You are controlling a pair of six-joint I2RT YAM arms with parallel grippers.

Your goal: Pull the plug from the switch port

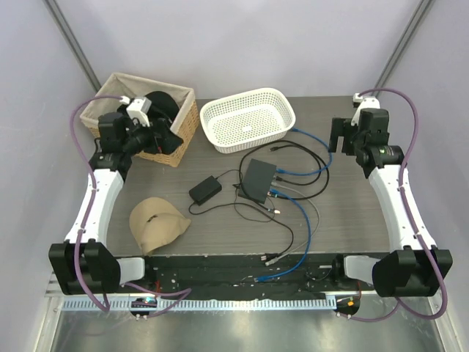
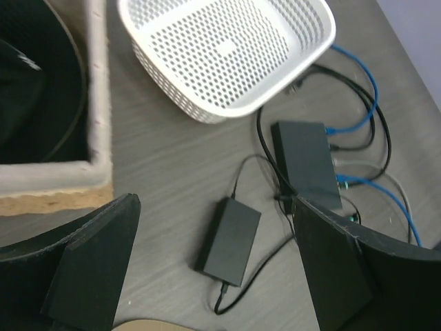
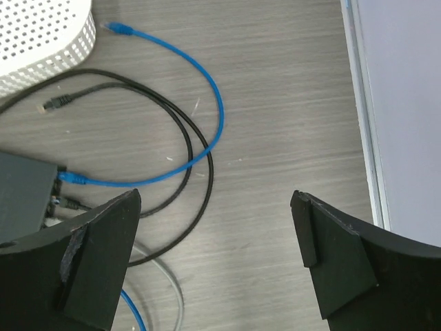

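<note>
The switch [image 1: 260, 180] lies flat near the centre of the worktop [image 1: 352, 213], just below the white basket [image 1: 248, 119] and right of the adapter [image 1: 205, 190]. Several plugs [image 3: 69, 177] sit close together in the sockets along its right edge. Their blue, black and grey cables [image 1: 304, 220] loop off to the right and toward the bottom of the frame. I cannot tell which plug is meant.

The left gripper [image 2: 215, 203] hangs wide open and empty at upper left, by the wicker basket [image 1: 146, 125], well apart from the switch. The right gripper [image 3: 215, 196] is also wide open and empty at upper right, on the side the sockets face.

The switch looks like a light, smooth box that would likely slide or lift if a plug were tugged. One gripper should probably pin its body from above or clamp across its short sides, away from the sockets. The plug is small and hard, and may be held by a latch tab. The best hold is on its moulded body just beside the socket, not on the limp cable, which would slip or strain. The pull should go straight out along the socket. The neighbouring plugs leave the fingers little room.
</note>
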